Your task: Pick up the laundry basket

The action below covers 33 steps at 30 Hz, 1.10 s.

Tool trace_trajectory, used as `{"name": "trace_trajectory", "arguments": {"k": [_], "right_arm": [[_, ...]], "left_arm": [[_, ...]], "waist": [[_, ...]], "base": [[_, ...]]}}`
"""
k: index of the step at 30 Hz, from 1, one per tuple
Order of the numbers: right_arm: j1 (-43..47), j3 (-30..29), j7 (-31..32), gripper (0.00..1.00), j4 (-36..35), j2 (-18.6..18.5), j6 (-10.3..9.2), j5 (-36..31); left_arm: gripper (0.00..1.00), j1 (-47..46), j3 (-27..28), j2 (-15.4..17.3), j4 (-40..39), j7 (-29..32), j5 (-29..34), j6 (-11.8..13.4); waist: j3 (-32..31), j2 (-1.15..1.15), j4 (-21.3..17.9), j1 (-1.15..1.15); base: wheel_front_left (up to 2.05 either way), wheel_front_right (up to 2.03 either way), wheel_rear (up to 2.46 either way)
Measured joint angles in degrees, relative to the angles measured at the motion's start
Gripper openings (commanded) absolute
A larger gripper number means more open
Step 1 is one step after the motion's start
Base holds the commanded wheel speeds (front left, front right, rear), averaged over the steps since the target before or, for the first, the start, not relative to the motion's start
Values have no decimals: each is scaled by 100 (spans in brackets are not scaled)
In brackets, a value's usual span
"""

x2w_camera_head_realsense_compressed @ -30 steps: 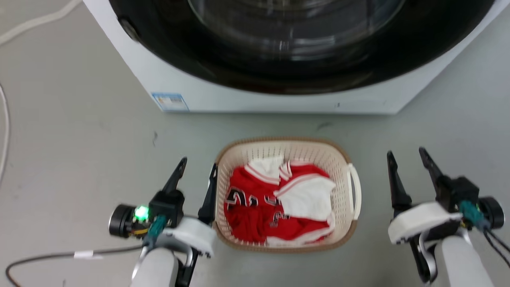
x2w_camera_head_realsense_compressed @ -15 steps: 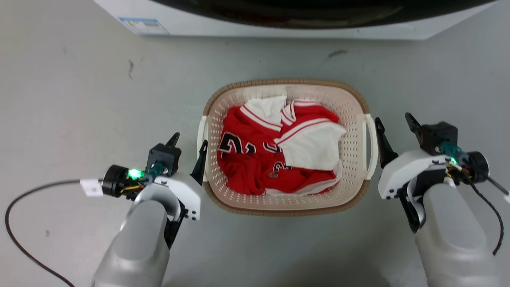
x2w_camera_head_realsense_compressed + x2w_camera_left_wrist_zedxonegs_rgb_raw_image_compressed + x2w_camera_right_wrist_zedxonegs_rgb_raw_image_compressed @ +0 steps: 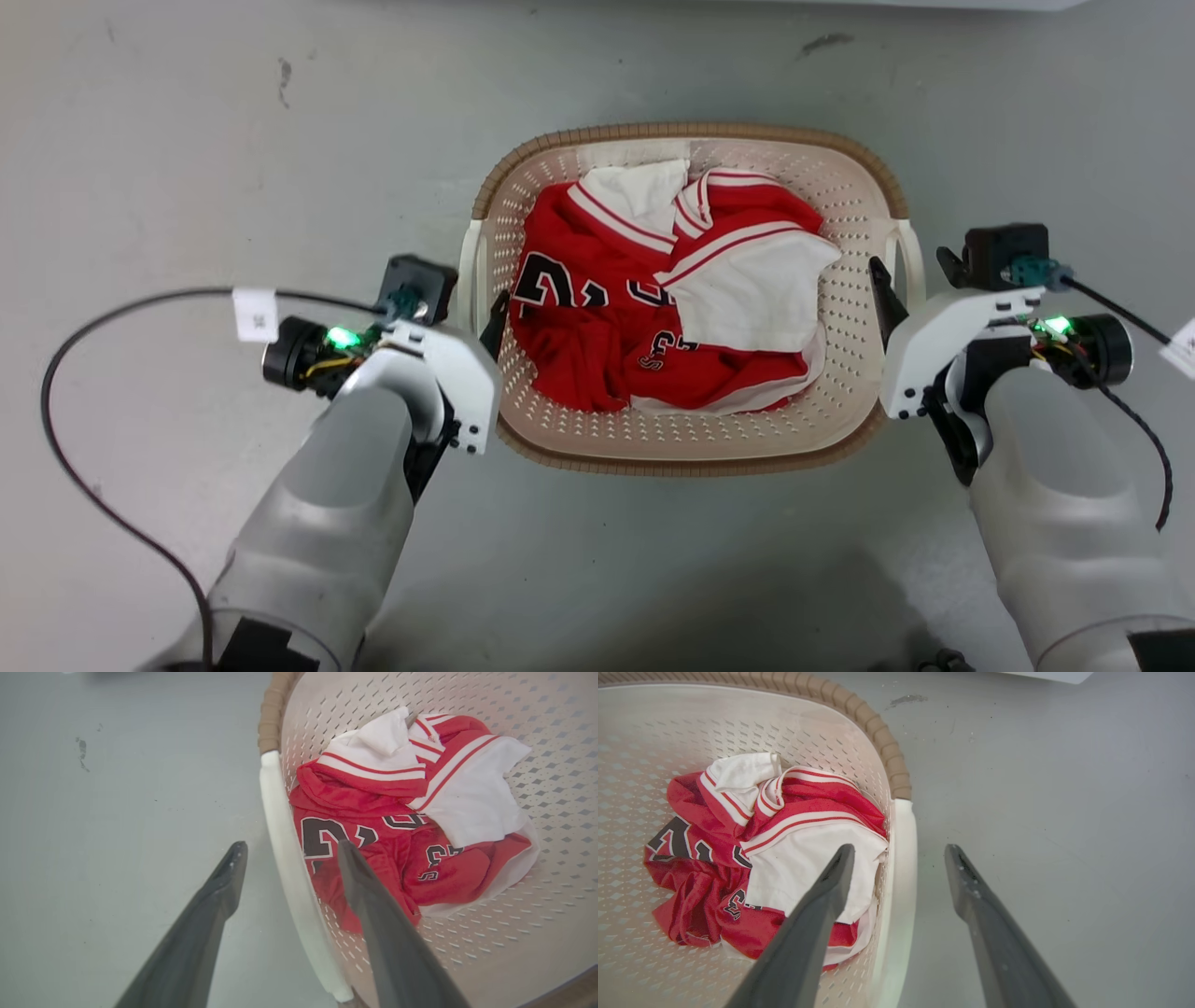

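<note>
The laundry basket point(image 3: 691, 450) stands on the grey floor, cream with perforated walls and a brown rim; it holds a red and white jersey point(image 3: 653, 308). My left gripper point(image 3: 467, 308) is open and straddles the white left handle point(image 3: 470, 266). In the left wrist view that gripper point(image 3: 290, 845) has one finger outside over the floor and one inside over the jersey, the handle point(image 3: 275, 793) between them. My right gripper point(image 3: 913, 271) is open astride the right handle point(image 3: 910, 245). In the right wrist view the gripper point(image 3: 900, 848) brackets that handle point(image 3: 896, 914) the same way.
The white bottom edge of the washing machine point(image 3: 1045, 675) lies just beyond the basket. A black cable point(image 3: 56, 392) loops over the floor at my left, with a white tag point(image 3: 255, 313). Another cable point(image 3: 1134, 322) runs off my right wrist.
The head view has tipped down, so the washing machine slid out at the top. Both grippers came in from beside the basket and now straddle its handles.
</note>
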Motion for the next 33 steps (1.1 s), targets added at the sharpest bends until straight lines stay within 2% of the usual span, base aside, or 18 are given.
{"name": "trace_trajectory", "arguments": {"k": [8, 15, 20, 30, 31, 32, 33], "right_arm": [[-415, 152, 238, 100, 622, 1, 1, 26], [-672, 164, 353, 100, 973, 1, 1, -75], [-843, 37, 408, 100, 1104, 0, 1, -307], [-950, -160, 459, 100, 1258, 0, 1, -533], [-956, -177, 463, 60, 1278, 0, 1, -533], [-964, -194, 486, 12, 1303, 0, 1, -525], [-972, -198, 522, 0, 1330, 0, 0, -514]], "left_arm": [[100, -454, -1016, 209, 22, 661, -910, 0], [100, -619, -1679, 472, -138, 1047, -1600, 0], [100, -729, -1989, 633, -185, 1025, -1925, -9], [100, -893, -2457, 657, -113, 935, -2391, -10], [90, -902, -2480, 648, -98, 962, -2471, -10], [39, -909, -2519, 645, -88, 969, -2524, -10], [0, -923, -2547, 638, -64, 954, -2550, -12]], "waist": [[214, 0, 19, 0], [353, 0, -16, -1], [445, 0, -8, -1], [531, 0, 71, -1], [533, 0, 79, -1], [533, 0, 88, -1], [533, 0, 98, -1]], "base": [[0, 0, 0], [0, 0, 0], [0, 0, 0], [0, 0, 0], [0, 0, 0], [0, 0, 0], [0, 0, 0]]}}
